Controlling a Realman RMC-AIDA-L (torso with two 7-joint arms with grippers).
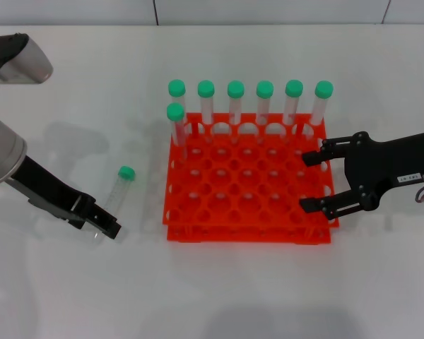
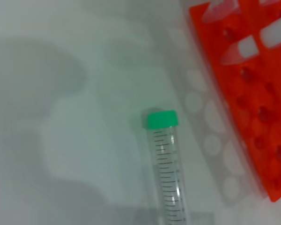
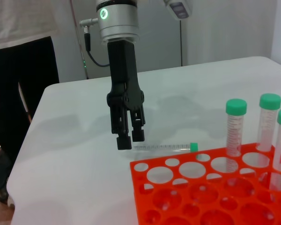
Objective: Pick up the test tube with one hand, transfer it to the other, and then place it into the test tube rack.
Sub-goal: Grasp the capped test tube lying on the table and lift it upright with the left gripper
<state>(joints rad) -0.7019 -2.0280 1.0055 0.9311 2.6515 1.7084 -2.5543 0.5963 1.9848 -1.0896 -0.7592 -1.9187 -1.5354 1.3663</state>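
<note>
The test tube [image 1: 116, 192] lies flat on the white table, left of the orange-red test tube rack [image 1: 249, 227], its green cap pointing away from me. My left gripper [image 1: 107, 227] is down at table level with its fingers open at the tube's bottom end. From the right wrist view the same left gripper [image 3: 131, 139] stands at the end of the tube [image 3: 165, 147]. In the left wrist view the tube [image 2: 166, 168] runs out of frame beside the rack [image 2: 253, 93]. My right gripper [image 1: 307, 182] hovers open over the rack's right side, holding nothing.
Several green-capped tubes [image 1: 235, 99] stand upright in the rack's back row, and one more [image 1: 176, 121] stands at the left of the second row. A person in dark trousers [image 3: 23, 93] stands by the table's near edge.
</note>
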